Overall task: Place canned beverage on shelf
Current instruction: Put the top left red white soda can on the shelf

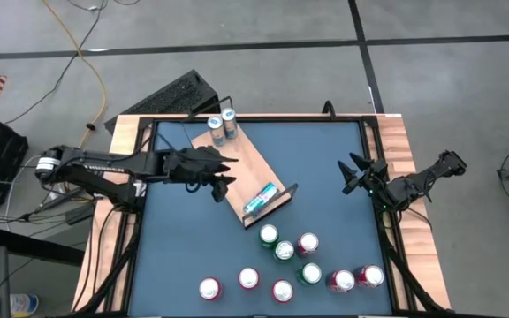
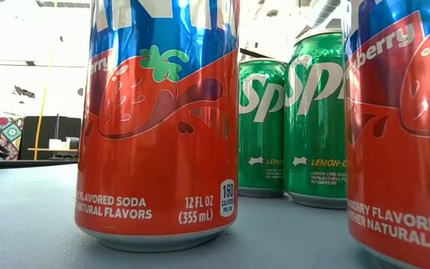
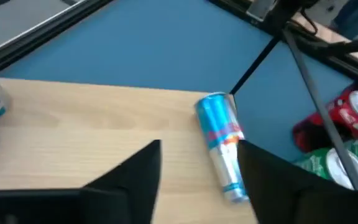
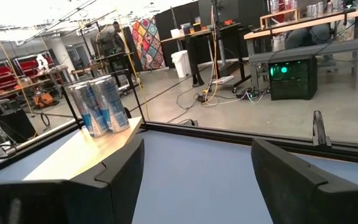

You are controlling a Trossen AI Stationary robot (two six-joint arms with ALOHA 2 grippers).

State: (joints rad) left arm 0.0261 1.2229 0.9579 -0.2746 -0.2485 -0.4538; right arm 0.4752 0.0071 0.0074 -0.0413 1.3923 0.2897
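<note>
The shelf is a light-wood board with black end rails, lying aslant on the blue table top. Two blue cans stand upright at its far end. A third blue can lies on its side on the board against the near rail; it also shows in the left wrist view. My left gripper is open over the middle of the board, its fingers just short of the lying can and holding nothing. My right gripper is open and empty near the table's right edge.
Several red and green cans stand upright on the table's near part, between the shelf and the near edge; they fill the low view. A black frame runs round the table. Bare blue table lies between the shelf and my right gripper.
</note>
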